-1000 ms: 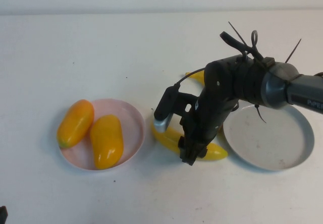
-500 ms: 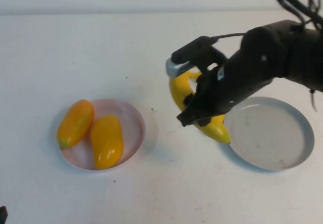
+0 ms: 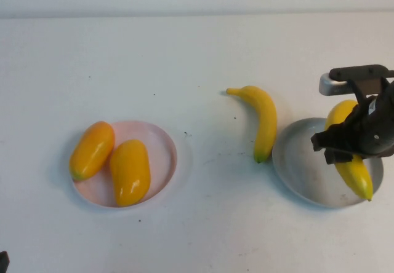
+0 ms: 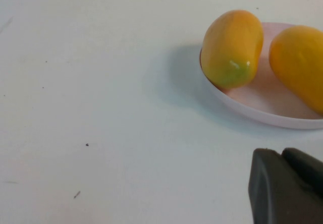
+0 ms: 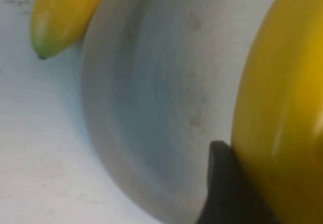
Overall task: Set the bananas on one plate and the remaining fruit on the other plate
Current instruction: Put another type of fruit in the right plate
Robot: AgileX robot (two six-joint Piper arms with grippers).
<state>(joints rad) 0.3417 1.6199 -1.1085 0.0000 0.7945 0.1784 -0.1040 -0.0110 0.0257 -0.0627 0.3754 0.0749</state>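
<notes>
Gripping one banana (image 3: 353,162) between its fingers, the right hand (image 3: 348,147) hangs over the grey plate (image 3: 301,162). Just beyond that plate's rim lies the second banana (image 3: 263,119) on the white surface (image 3: 197,51). Farther off, two mango-like fruits (image 3: 129,171) sit on the pink plate (image 3: 161,153). Near it, the left hand (image 4: 287,186) is closed, empty.

we see only a dark corner of the left gripper (image 4: 285,186), cut off at the lower right of its wrist frame; the right gripper (image 3: 352,141) covers the held banana's (image 3: 357,171) middle, the frame's right edge clipping it.
</notes>
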